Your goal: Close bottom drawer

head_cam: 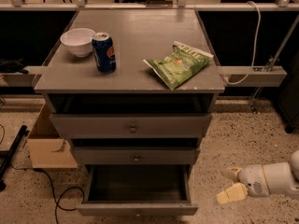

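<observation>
Grey counter (pixel 140 31) on top of a three-drawer cabinet, seen from the front and above. White bowl (pixel 78 41) sits near the counter's left edge, with a blue soda can (pixel 103 52) upright just beside it on the right, toward the front. Green chip bag (pixel 179 63) lies flat near the front right corner, well apart from the can. Top drawer (pixel 93 124) is the widest, has a round centre knob and stands a little out. The middle drawer (pixel 103 156) below it is narrower and also slightly out. The bottom drawer (pixel 112 209) is the lowest one and is pulled far out toward the camera, with its dark box open to view, a short grey front panel and a small knob at the very bottom of the frame. The gripper (pixel 225 185) is at the lower right, low over the speckled floor (pixel 224 143), to the right of the bottom drawer and not touching it. It points left toward the cabinet. Its pale fingers (pixel 231 194) are spread with nothing between them. Cardboard box (pixel 49 148) is on the floor left of the cabinet, with a black cable (pixel 56 192) in front of it. White cable (pixel 254 36) hangs right of the counter.
</observation>
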Robot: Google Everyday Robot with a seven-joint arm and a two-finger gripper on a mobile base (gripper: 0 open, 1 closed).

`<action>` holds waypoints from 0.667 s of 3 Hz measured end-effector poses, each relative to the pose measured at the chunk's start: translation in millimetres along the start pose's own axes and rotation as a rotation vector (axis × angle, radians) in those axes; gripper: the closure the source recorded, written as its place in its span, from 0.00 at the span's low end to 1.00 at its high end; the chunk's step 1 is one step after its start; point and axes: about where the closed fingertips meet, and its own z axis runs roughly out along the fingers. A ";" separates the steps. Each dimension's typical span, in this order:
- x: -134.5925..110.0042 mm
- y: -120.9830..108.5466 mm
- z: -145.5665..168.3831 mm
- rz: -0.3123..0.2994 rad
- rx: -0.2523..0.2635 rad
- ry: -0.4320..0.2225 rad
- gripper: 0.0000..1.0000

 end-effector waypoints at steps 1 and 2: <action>15.3 -2.2 15.0 0.020 -0.027 -0.134 0.00; 57.3 -13.0 44.4 0.085 -0.063 -0.258 0.00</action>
